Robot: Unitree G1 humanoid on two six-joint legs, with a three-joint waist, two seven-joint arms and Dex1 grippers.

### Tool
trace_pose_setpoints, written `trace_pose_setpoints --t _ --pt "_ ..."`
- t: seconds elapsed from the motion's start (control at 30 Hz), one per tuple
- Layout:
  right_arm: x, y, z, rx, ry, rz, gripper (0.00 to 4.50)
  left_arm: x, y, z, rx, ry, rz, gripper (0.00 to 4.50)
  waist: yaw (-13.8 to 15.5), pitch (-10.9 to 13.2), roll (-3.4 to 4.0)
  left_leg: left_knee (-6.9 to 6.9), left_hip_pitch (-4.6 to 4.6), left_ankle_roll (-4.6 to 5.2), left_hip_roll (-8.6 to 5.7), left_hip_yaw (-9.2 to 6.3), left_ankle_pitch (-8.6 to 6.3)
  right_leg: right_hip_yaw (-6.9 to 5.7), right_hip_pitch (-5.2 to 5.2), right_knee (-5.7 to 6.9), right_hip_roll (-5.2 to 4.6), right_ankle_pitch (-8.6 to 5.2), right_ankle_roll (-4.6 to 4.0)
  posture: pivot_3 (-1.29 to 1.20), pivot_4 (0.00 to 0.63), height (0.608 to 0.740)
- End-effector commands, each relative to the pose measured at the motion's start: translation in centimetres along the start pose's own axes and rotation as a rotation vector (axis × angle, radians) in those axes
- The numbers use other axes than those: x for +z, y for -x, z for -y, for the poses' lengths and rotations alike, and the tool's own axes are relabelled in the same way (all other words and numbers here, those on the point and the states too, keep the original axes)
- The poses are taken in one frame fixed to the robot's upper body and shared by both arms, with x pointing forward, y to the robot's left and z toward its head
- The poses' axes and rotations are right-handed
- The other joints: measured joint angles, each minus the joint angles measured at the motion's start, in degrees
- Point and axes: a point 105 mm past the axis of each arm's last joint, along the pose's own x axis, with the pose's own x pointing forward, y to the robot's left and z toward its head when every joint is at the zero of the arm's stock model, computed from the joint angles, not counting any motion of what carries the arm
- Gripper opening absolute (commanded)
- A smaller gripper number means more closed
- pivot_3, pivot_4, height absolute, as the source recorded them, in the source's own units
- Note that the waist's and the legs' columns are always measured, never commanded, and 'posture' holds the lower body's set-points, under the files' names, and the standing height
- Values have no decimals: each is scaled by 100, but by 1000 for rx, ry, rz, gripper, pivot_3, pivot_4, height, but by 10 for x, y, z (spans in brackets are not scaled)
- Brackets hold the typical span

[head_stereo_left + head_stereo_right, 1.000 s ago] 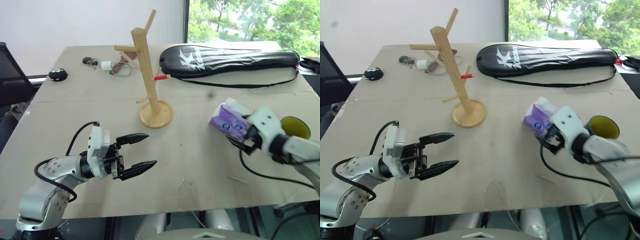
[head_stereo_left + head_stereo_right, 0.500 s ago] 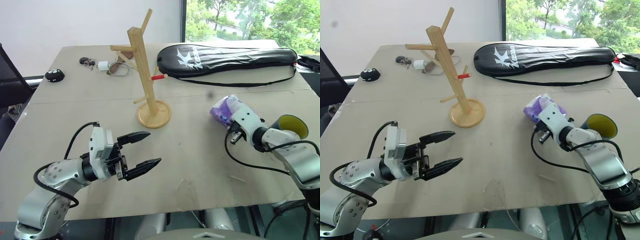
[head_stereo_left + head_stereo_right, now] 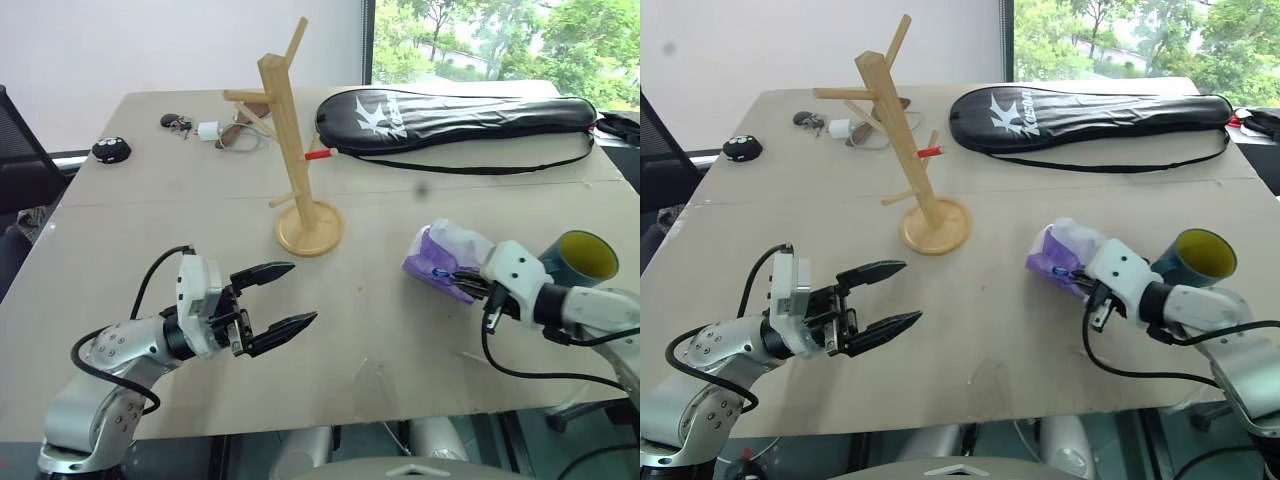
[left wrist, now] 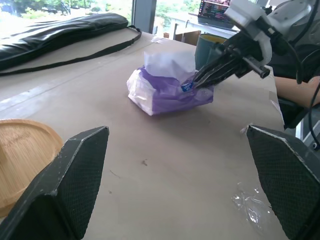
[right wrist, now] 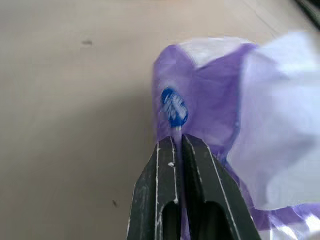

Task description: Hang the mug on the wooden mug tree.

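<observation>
The purple tissue pack [image 3: 440, 262] is pinched by the right gripper [image 5: 178, 150], fingers closed on its wrapper; the left gripper [image 3: 282, 297] is held wide open. The mug [image 3: 580, 258] is left on the worktop [image 3: 150, 230] to the right of the pack, well apart from the wooden mug tree [image 3: 292, 150]. A clearing step is judged underway; the mug must be grasped next.

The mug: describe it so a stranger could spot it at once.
Start at the long black racket bag at the table's far edge and come toward the robot's right arm. Behind that arm, to the right of the purple tissue pack, lies the mug: teal-blue outside, yellow inside.
</observation>
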Motion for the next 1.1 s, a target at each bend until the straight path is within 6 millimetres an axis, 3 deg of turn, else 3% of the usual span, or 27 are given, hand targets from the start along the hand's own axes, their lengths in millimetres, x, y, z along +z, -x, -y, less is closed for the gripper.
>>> trace_pose_setpoints --t 0.03,0.2,0.27,0.37,0.5,0.6,0.7,0.73,1.0,1.1 --pt "39 8 35 -188 45 178 94 3 -2 5 -30 -34 23 4500 -19 0 0 -1 7 0 3 4 0 6 0 5 4 0 0 0 150 740" --pt "71 29 89 -321 40 259 94 10 -5 4 -39 -47 31 4500 41 2 1 0 2 0 -1 0 0 2 -2 7 -1 0 -2 0 150 740" --pt "72 30 86 -255 66 227 94 11 -5 3 -40 -49 29 4500 55 1 0 0 -6 0 -3 -3 0 -2 -3 -3 -4 0 -2 0 150 740" --pt "56 24 64 -109 119 103 94 12 -5 1 -32 -52 25 4500 51 1 0 -11 -16 0 0 -12 0 -15 -8 -19 -6 -1 -2 0 150 740" --pt "39 12 31 37 50 58 1420 12 -7 3 -28 -47 26 4500 5 2 1 -10 -26 0 1 -5 0 -12 -19 -20 -11 0 -2 0 150 740" --pt "29 7 13 101 35 22 3068 12 -9 6 -28 -41 23 4500 12 2 1 -1 -21 1 1 -1 0 -8 -17 -6 -11 0 -1 0 150 740" --pt "13 0 4 117 61 -42 4327 12 -10 7 -28 -39 19 4500 31 1 0 1 -13 1 0 -4 0 -11 -7 -4 -9 0 -1 0 150 740" --pt "9 -3 3 119 69 -57 4460 12 -10 7 -28 -39 19 4500 37 1 0 1 -12 1 0 -4 0 -11 -7 -4 -8 0 -1 0 150 740" --pt "-31 -26 7 75 102 -201 4460 15 -12 7 -24 -46 14 4500 27 1 0 0 -13 0 -2 -5 0 -11 -9 -5 -9 0 -1 0 150 740" --pt "-36 -29 7 74 77 -207 3706 17 -11 8 -24 -45 15 4500 31 1 0 0 -13 0 -2 -5 0 -11 -9 -5 -9 0 -1 0 150 740"
